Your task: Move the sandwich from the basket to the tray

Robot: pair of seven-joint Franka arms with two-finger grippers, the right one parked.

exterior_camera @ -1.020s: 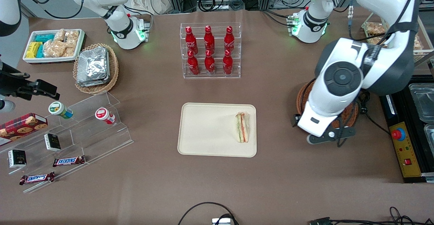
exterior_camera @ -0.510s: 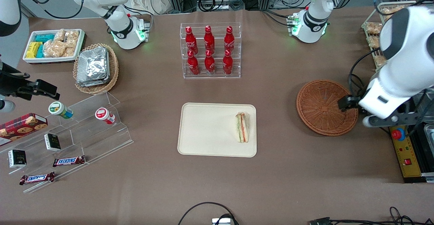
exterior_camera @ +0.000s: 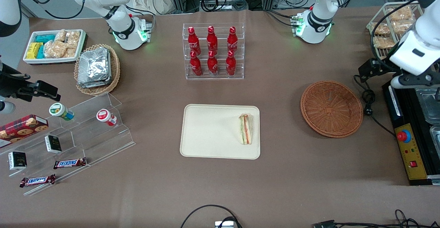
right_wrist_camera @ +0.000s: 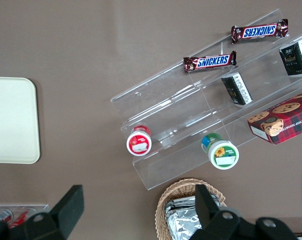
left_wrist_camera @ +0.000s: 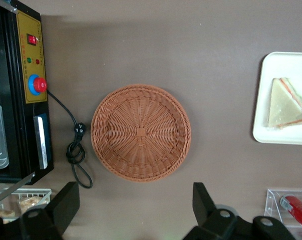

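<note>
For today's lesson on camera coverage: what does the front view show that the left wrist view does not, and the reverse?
Only the front view shows the full bottle rack, the foil-packet basket and the Snickers bars.
Both views show the gripper with its fingers wide apart, hanging high above the table by the basket, holding nothing.
Both show the empty basket, the tray, the sandwich on it and the control box.

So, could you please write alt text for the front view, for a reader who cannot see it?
A sandwich lies on a cream tray at the table's centre, at the tray's end nearer an empty reddish-brown wicker basket. The working arm's claw is raised toward its own end of the table, holding nothing.
</note>
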